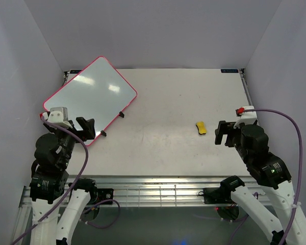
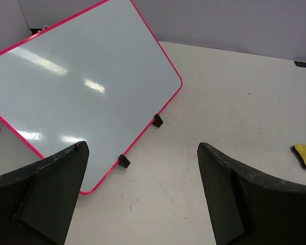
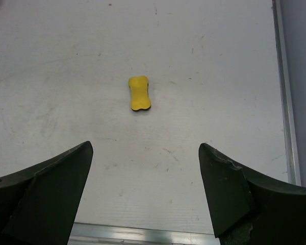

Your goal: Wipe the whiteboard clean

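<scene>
While both arms hang over the near part of the table (image 1: 173, 97), the left gripper (image 2: 143, 148) stands wide open, its two dark fingers (image 2: 56, 189) spread far apart and holding nothing. In the left wrist view the gap between them frames the lower corner of the whiteboard (image 2: 81, 87), and in the top view this gripper sits just by the board's near edge; whether it touches the frame cannot be told. The right gripper (image 3: 145, 148) is likewise spread wide and empty, aimed down at the bare tabletop on the right side. Ahead of it, apart from both of its fingers, lies a small yellow eraser (image 3: 139, 93), bone-shaped, flat on the table with a dark underside showing at its edge. The whiteboard occupies the far left part of the table, turned at an angle so that one corner points toward the back left wall. It is tilted, propped on two short black stand legs (image 2: 157, 121) along its lower right edge. Its thin pink-red frame runs around rounded corners, and its glossy white face carries bright patches of reflected light. The eraser and the whiteboard are well apart, with open tabletop between them. Pale walls close in the table on the left, the back and the right.
</scene>
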`<state>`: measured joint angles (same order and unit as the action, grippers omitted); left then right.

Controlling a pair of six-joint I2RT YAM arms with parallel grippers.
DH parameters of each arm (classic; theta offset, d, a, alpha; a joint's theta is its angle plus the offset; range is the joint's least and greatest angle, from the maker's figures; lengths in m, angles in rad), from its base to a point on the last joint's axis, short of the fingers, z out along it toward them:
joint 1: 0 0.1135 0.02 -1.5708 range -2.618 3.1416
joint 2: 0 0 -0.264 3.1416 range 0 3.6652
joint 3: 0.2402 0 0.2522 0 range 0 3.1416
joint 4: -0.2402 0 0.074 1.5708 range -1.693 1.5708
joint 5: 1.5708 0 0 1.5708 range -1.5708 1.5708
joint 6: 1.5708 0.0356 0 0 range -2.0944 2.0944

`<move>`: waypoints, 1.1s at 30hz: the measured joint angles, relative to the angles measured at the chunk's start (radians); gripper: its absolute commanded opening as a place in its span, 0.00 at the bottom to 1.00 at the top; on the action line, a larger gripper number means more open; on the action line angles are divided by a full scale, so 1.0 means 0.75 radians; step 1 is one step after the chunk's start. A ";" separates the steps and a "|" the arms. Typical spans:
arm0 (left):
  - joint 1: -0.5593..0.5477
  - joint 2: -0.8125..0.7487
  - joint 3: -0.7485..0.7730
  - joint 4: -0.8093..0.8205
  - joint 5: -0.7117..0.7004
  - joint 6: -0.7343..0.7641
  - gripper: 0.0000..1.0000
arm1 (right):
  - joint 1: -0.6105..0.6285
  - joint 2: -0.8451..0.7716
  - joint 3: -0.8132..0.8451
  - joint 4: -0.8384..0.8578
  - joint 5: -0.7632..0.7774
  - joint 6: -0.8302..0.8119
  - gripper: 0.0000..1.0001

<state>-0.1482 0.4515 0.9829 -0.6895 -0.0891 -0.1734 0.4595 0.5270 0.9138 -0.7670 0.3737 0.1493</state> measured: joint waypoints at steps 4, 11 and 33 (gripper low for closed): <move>-0.011 -0.026 -0.014 0.005 -0.012 -0.028 0.98 | 0.000 -0.006 0.024 -0.034 0.006 0.000 0.90; -0.015 -0.061 -0.037 0.014 -0.073 -0.075 0.98 | 0.000 -0.005 0.075 -0.054 0.026 -0.007 0.90; -0.015 -0.079 -0.123 0.106 -0.097 -0.081 0.98 | 0.000 -0.005 0.077 -0.045 0.027 -0.031 0.90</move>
<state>-0.1596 0.3923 0.8909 -0.6098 -0.1616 -0.2340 0.4595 0.5236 0.9718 -0.8005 0.3939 0.1265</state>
